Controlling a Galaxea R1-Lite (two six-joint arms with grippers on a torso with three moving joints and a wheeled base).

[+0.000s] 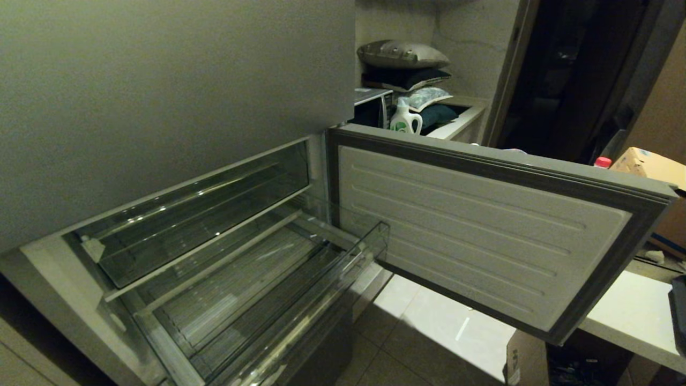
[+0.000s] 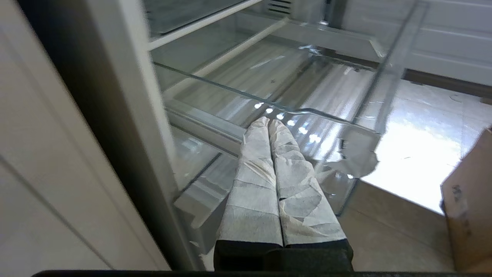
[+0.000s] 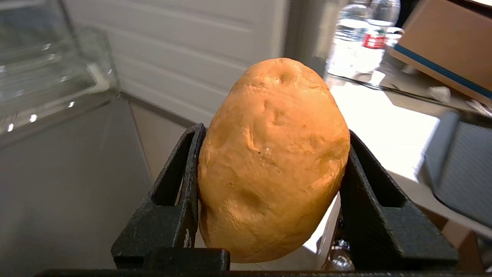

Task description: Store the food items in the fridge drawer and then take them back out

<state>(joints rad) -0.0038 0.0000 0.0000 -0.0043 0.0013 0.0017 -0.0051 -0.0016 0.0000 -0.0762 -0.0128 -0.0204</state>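
Tan and matte-skinned, one potato (image 3: pixel 271 161) sits clamped between the two black fingers of the right tool (image 3: pixel 269 184), held upright in the air; neither arm shows in the head view, so its place relative to the fridge is hard to fix. On the other side, the left tool (image 2: pixel 269 127) has its two cloth-wrapped fingers pressed together, empty, pointing at the near lip of the fridge drawer (image 1: pixel 278 300). That drawer, clear plastic with a ribbed floor, stands pulled out and holds nothing; a second, shallower clear bin (image 1: pixel 198 214) sits above and behind it. Beyond, the single open fridge door (image 1: pixel 482 230) swings out to the right, over a white worktop (image 1: pixel 632 316). Farther off are one detergent bottle (image 1: pixel 405 119), a stack of pillows (image 1: pixel 404 67) and a cardboard box (image 1: pixel 651 166). The likely trouble is the potato's rounded skin: gripped only at its flanks, it could roll or slip out. Released from too high, it could bounce on the ribbed floor or strike the drawer's tall front wall.
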